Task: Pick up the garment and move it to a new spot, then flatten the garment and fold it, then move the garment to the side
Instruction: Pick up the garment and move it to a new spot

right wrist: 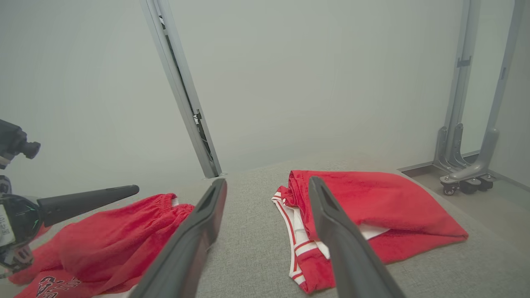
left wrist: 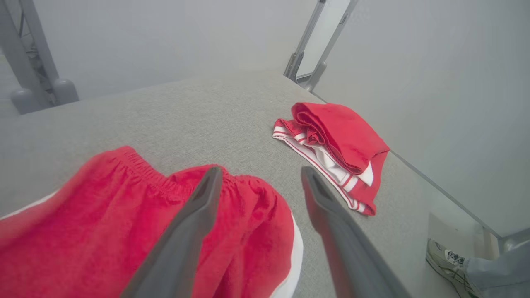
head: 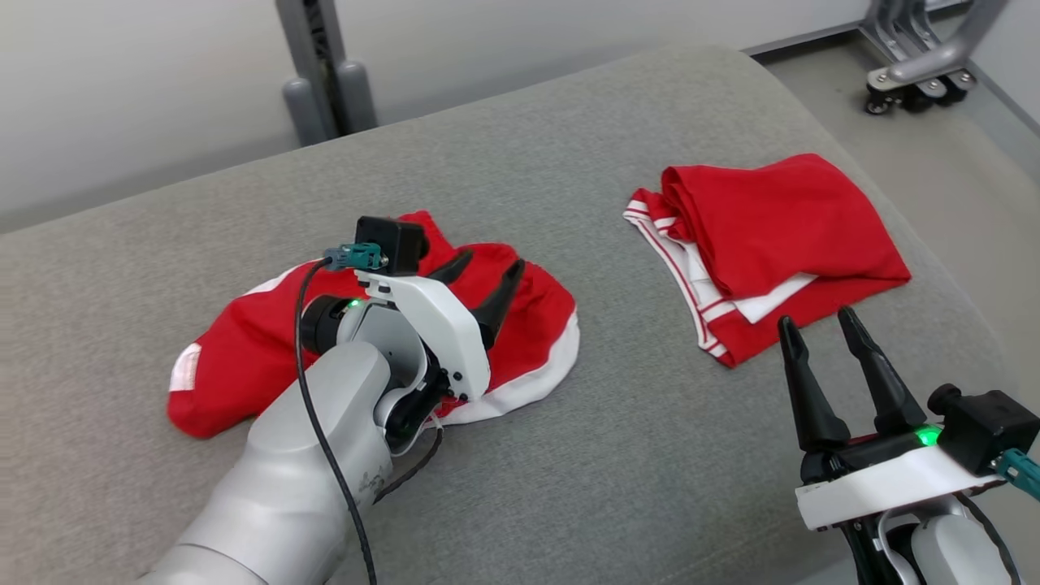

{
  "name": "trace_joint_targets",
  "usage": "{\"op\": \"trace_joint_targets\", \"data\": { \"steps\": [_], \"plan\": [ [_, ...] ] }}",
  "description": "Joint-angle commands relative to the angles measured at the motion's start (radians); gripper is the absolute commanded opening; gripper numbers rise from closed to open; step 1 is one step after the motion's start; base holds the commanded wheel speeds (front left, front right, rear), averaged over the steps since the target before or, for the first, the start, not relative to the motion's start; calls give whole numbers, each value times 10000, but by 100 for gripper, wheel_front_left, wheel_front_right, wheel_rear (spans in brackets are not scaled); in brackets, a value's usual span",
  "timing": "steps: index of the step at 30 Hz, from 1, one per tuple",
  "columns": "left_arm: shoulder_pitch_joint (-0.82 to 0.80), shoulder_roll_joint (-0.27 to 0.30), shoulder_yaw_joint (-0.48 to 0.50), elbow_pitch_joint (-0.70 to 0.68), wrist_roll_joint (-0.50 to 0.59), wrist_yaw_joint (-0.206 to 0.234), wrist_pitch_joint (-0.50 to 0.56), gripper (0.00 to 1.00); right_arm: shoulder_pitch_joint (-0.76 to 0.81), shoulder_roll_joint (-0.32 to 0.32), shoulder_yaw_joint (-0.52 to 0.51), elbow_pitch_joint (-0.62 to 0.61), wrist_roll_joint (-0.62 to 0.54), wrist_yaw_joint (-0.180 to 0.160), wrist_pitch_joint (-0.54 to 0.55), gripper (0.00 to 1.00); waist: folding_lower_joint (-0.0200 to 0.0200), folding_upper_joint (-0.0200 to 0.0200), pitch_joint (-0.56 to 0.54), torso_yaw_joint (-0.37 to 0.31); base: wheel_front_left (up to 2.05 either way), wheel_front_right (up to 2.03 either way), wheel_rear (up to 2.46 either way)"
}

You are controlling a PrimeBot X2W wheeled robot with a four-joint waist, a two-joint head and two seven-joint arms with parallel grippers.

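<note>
A crumpled red garment with white trim point(head: 236, 357) lies on the left of the grey cushion point(head: 569, 455). My left gripper point(head: 486, 280) hovers open over its right part, and its fingers show no cloth between them in the left wrist view point(left wrist: 261, 174), where the red cloth point(left wrist: 103, 223) lies below. A second red garment with white stripes point(head: 780, 236) lies folded at the right. My right gripper point(head: 817, 321) stands open just in front of it, holding nothing; the right wrist view point(right wrist: 268, 184) shows the folded garment point(right wrist: 372, 198) beyond its fingertips.
A grey upright post point(head: 325, 81) stands behind the cushion. A metal frame on casters point(head: 918, 77) is on the floor at the far right. The cushion's right edge drops off near the folded garment. A person's shoe point(left wrist: 451, 260) is on the floor beside it.
</note>
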Motion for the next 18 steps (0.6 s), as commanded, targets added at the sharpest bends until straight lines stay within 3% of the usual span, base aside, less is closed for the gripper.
{"op": "trace_joint_targets", "data": {
  "steps": [1, 11, 12, 18],
  "plan": [
    [-244, 56, -101, 35, -79, -13, -179, 100, 57, -91, -61, 0, -22, -1, -47, 100, 0, -1, -97, 318, 0, 0, 0],
    [-141, 243, -506, 70, -30, -10, -1692, 100, 408, -213, -339, -11, -23, -1, -47, 100, 0, -1, -541, 1840, 0, 0, 0],
    [186, 621, -348, -249, 128, 143, -2254, 100, 567, -208, -508, -42, -77, -1, -47, 100, 0, -1, -733, 2289, 0, 0, 0],
    [1342, 1750, 242, -1852, 425, 812, -2577, 100, 887, -189, -665, -85, -135, -1, -47, 100, 0, -1, -1020, 2766, 0, 0, 0]
  ]
}}
